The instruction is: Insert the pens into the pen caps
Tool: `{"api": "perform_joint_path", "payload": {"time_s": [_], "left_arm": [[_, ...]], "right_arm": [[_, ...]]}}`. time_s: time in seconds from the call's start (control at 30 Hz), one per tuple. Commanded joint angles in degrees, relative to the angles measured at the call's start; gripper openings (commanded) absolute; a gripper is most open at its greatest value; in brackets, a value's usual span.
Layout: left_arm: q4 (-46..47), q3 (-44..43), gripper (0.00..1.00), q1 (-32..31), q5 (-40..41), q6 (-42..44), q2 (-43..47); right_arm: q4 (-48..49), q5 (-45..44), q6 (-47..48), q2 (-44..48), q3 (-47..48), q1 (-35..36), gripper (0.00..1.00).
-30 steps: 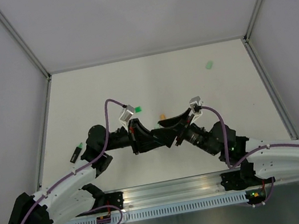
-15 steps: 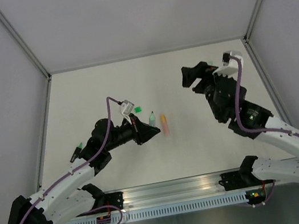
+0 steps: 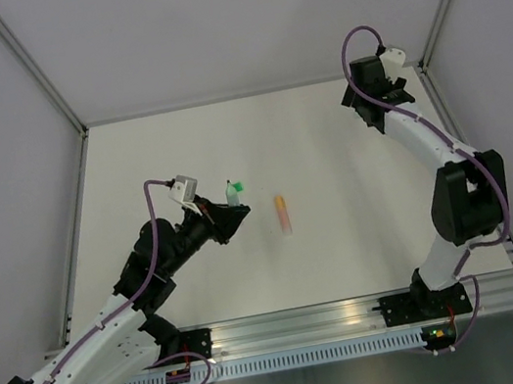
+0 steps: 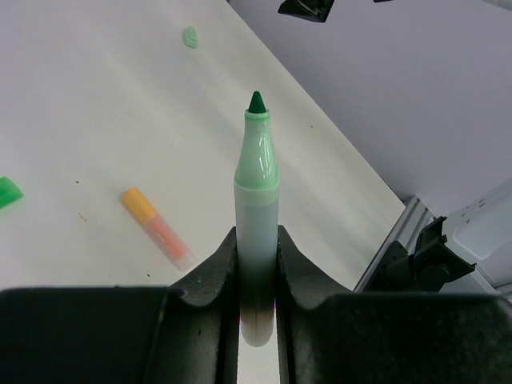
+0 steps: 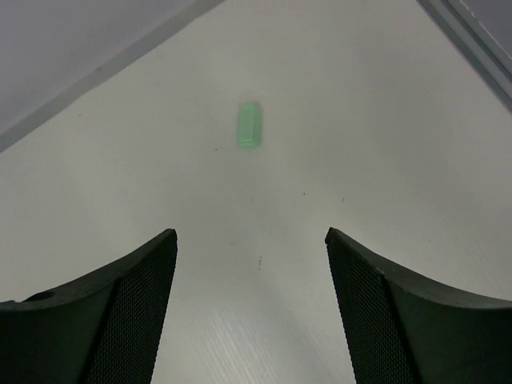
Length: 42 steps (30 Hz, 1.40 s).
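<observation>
Wrist views show what overhead obscures: left gripper (image 4: 258, 240) pinching mint pen (image 4: 256, 192), right gripper (image 5: 250, 264) spread facing green cap (image 5: 249, 126).

orange pen (image 3: 283, 214) — blurred from above | right fingers (image 5: 104, 320) — cut off at wrist view's bottom edge

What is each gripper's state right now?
Left gripper: shut on the mint pen.
Right gripper: open, empty, with a green cap lying ahead of it.
</observation>
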<state>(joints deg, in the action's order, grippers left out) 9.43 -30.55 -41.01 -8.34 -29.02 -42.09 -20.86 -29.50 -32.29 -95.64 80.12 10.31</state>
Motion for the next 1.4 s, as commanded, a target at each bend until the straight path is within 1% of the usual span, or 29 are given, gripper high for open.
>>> {"api": "perform_joint_path", "payload": {"time_s": [0.0, 0.03, 0.1, 0.2, 0.27, 0.43, 0.57, 0.63, 0.8, 1.17, 1.37], "left_arm": [[-0.1, 0.5, 0.02, -0.2, 2.3, 0.5, 0.0], [-0.3, 0.4, 0.02, -0.2, 2.5, 0.2, 0.0], [-0.5, 0.4, 0.02, -0.2, 2.7, -0.2, -0.1], [-0.7, 0.4, 0.02, -0.2, 3.0, -1.1, 0.2], [-0.5, 0.7, 0.02, -0.2, 3.0, -1.7, 0.6], [-0.8, 0.8, 0.02, -0.2, 3.5, -2.7, 1.1], [-0.5, 1.3, 0.02, -0.2, 3.0, -3.5, 2.1], [-0.4, 1.3, 0.02, -0.2, 3.0, -3.8, 2.4], [0.2, 1.5, 0.02, -0.2, 2.2, -4.6, 3.1], [0.3, 1.8, 0.02, -0.2, 2.2, -4.9, 2.9], [0.4, 1.7, 0.02, -0.2, 2.0, -5.0, 3.0]], "right_arm": [[3.1, -0.2, 7.1, -6.0, 6.6, -1.2, 0.81], [4.2, -1.2, 8.1, -9.2, 7.3, -1.5, 0.80], [5.2, -1.3, 8.4, -12.1, 9.6, -2.0, 0.80], [4.4, -1.4, 7.8, -18.3, 13.9, -3.0, 0.77], [4.0, -3.5, 8.6, -22.4, 16.9, -3.1, 0.76], [4.5, -0.7, 8.1, -29.2, 20.3, -5.3, 0.71], [3.0, 3.2, 7.1, -34.4, 25.5, -6.9, 0.67], [2.7, 3.8, 7.2, -35.7, 27.8, -7.1, 0.66], [2.7, 5.2, 8.4, -38.5, 30.1, -7.5, 0.60], [1.3, 7.2, 9.4, -43.8, 34.1, -7.8, 0.56], [-2.0, 7.9, 10.3, -45.9, 37.4, -8.0, 0.54]]}}
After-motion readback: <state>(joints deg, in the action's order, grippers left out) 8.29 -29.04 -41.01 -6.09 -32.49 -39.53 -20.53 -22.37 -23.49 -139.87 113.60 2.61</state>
